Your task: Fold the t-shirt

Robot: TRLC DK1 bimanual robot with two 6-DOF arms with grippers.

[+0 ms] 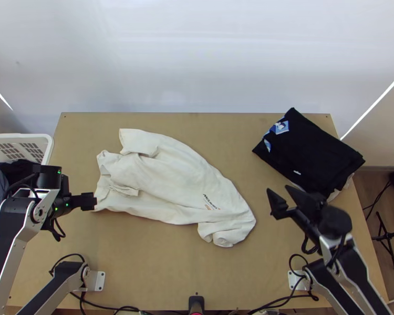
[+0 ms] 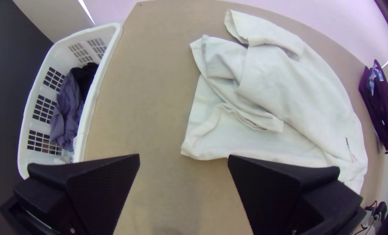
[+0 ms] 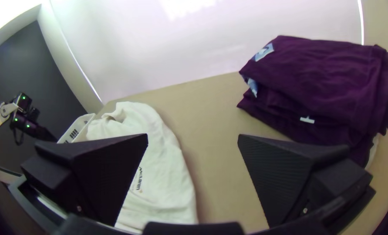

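White t-shirt [image 1: 165, 173] lies unfolded and rumpled across the left and middle of the counter [image 1: 144, 273], layers doubled over at its left end and cloth bunched at the near right end [image 1: 228, 231]; left gripper [image 2: 184, 156] is spread, nothing pinched, just by the near left corner [image 2: 194, 148]; right gripper [image 1: 279, 190] is spread and bare too, apart from the cloth, between it and the dark folded clothes [image 1: 312, 155]; step judged as flattening before any fold; the left corner is best taken shallowly, with the lower layer checked so that the doubled part is not clamped along with it; the bunched end should be taken by the right gripper, and both ends drawn apart slowly, kept low, so that the wrinkles are pulled out and the shirt is not dragged askew; a slip or a fresh crease is risked if only one end is pulled; the stacked edges at the left end are read best in the left wrist view, flattened to faint lines in the top view; the left finger gap is clear there too, seen side-on from above; the bunched end is given whole in the top view, partly covered by a finger in the right wrist view.
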